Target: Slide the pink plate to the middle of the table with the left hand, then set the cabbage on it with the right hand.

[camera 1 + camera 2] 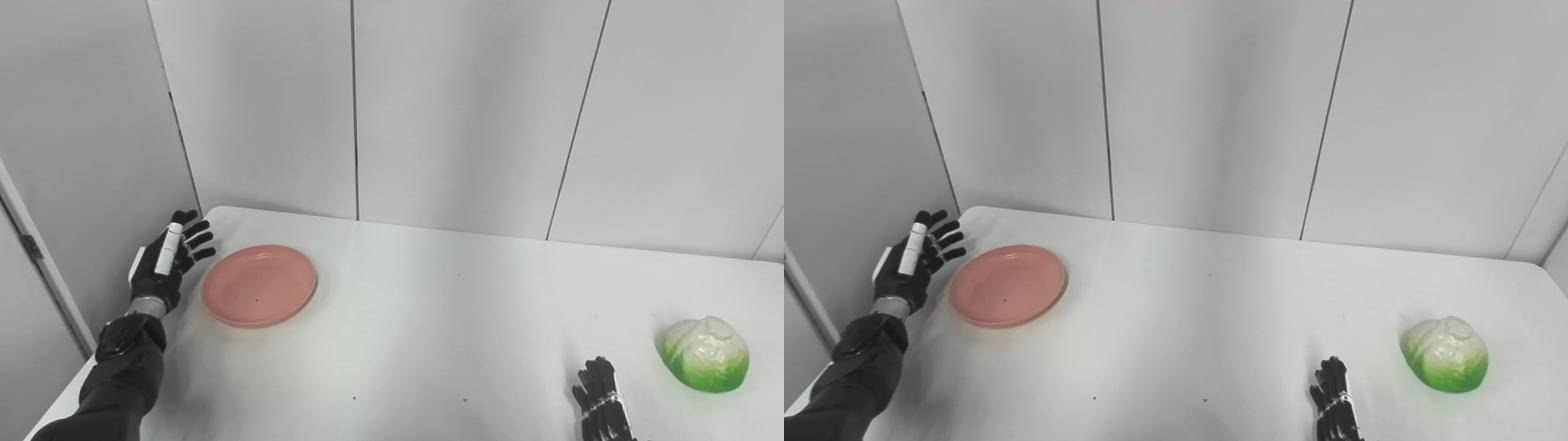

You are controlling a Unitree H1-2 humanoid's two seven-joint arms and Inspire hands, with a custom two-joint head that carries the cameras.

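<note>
Nearest the camera, the right robot hand (600, 401) lies low at the bottom edge, fingers straight and holding nothing, near the cabbage (705, 354) but apart from it. Neither step looks done; the pink plate (259, 285) sits far left on the tabletop (429, 343); the left robot hand (165, 263) waits just beside its rim, fingers spread, empty.
</note>
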